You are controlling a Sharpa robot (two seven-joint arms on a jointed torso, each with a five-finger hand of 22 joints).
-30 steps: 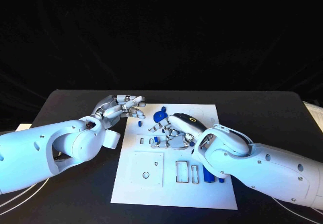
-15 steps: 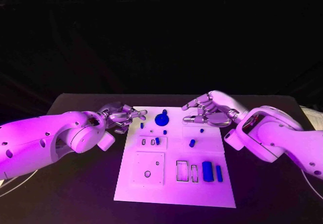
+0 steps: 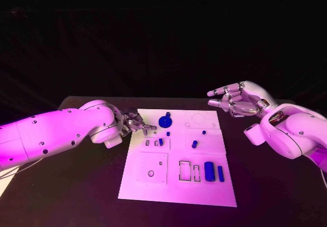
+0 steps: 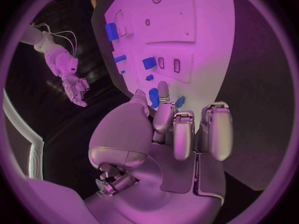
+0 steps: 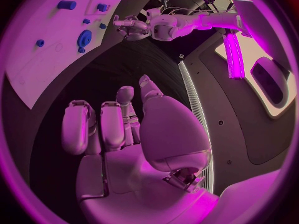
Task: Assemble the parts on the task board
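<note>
Parts dot task board between both hands.

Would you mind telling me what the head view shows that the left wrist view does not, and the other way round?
Head view alone: the whole task board down to its near edge, with both arms reaching in from either side. Left wrist view alone: the left hand from behind, its palm and curled fingers close up, holding nothing, fingertips over the board. Both share: the left hand reaching over the board, the large round blue part, other small blue parts, and the right hand raised off the board, fingers apart.
</note>
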